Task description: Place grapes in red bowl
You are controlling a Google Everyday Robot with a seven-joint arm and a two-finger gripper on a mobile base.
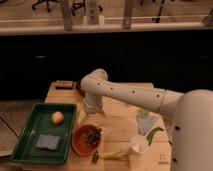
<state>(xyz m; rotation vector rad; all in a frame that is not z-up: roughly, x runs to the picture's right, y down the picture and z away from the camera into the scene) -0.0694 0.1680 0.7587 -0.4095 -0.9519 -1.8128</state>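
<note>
Camera view. A wooden bench (120, 107) carries the working set. At its near left stands a green tray (22, 132) holding a round orange fruit (57, 117) and a blue-grey sponge (48, 142). Just right of the tray sits the red bowl (78, 140), and the grapes (93, 136) lie as a dark cluster inside it, toward its right side. The white arm (125, 92) reaches in from the right, bends at an elbow over the far centre of the bench, and drops to the tool (90, 116), which hangs just above and slightly beyond the far rim of the bowl. Whether the tool is spread or pressed together cannot be told, nor whether it touches the fruit. Near the front edge lie a small dark object (94, 157), a yellowish item (114, 154) and a white cup-like object (139, 145); a green and white item (148, 127) lies to the right, and a flat brown object (64, 84) rests at the far left.

Judgement: the placement looks essentially complete. The remaining hazards are a stem catching on the tool and lifting the bunch out as the arm rises, or a sideways departure nudging the light bowl toward the tray.
</note>
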